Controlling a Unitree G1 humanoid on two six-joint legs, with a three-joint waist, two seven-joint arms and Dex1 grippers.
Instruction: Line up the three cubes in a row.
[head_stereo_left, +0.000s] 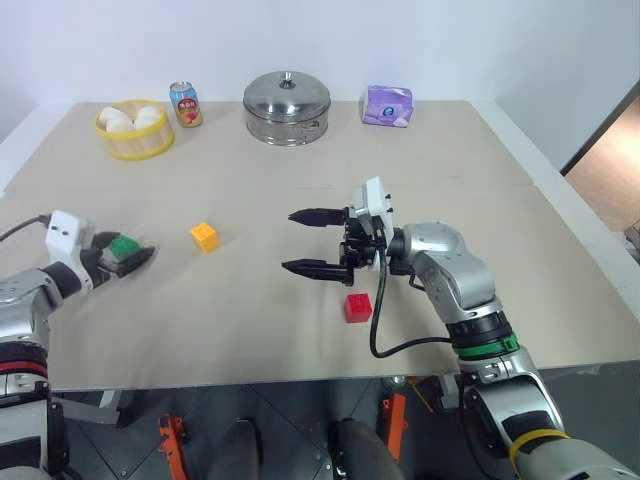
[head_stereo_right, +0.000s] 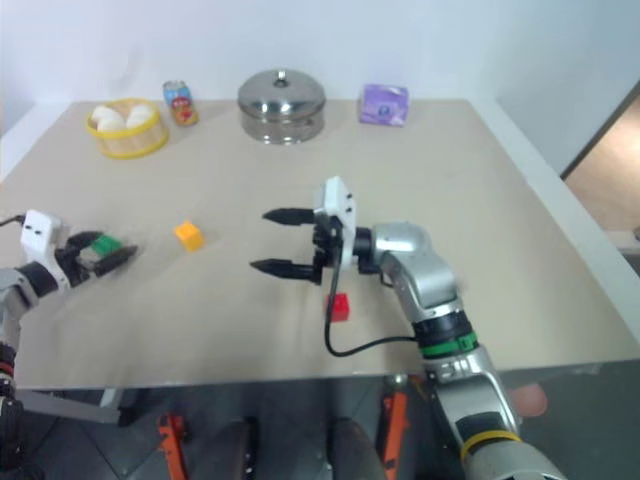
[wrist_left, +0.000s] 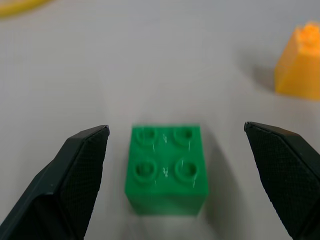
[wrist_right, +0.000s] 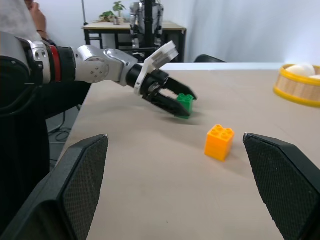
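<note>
Three cubes: one green (wrist_left: 167, 167), one yellow (head_stereo_left: 205, 237), one red (head_stereo_left: 358, 307)

Silver-grey metal arms with black-fingered tools

Right tool (head_stereo_left: 305, 241): two tapered black textured fingers, white boxy camera block at wrist, black cable looping beneath, green ring and yellow band along forearm. Left tool (head_stereo_left: 132, 255): same black fingers, white block, red ring behind silver wrist.

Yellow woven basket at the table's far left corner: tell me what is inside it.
The yellow woven basket holds round white bun-like items; three show above the rim. Its wall covers their lower parts and the basket's bottom, so anything beneath them cannot be seen.
</note>
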